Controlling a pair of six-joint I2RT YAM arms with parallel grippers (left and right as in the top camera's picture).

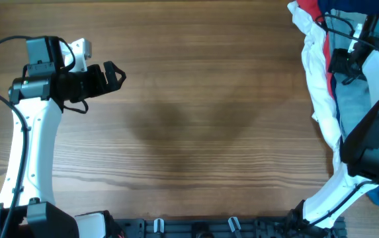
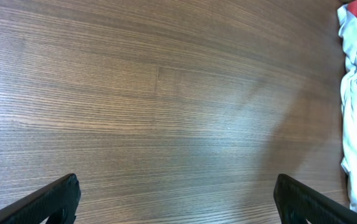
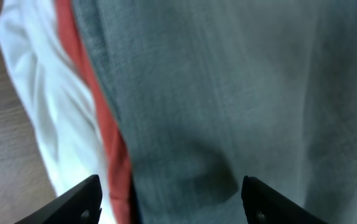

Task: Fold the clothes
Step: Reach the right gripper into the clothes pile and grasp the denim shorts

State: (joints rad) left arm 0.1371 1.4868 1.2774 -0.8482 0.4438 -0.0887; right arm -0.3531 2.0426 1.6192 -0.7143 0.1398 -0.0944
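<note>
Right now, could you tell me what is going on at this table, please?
Clothes folding is only starting. The right gripper hangs open close over pale faded blue denim shorts, which lie heaped with white and red garments at the right edge of the wooden table. The left gripper is open over bare wood, holding nothing. Nothing is folded yet.

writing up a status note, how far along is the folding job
Done: nothing folded shows; the clothes lie heaped at the right edge of the table. In hand: the right gripper sits close over the pale denim shorts, jaws apart, no grip visible yet. The left gripper is open over bare wood. Left: pulling a garment out, spreading and folding it, then the rest.
</note>
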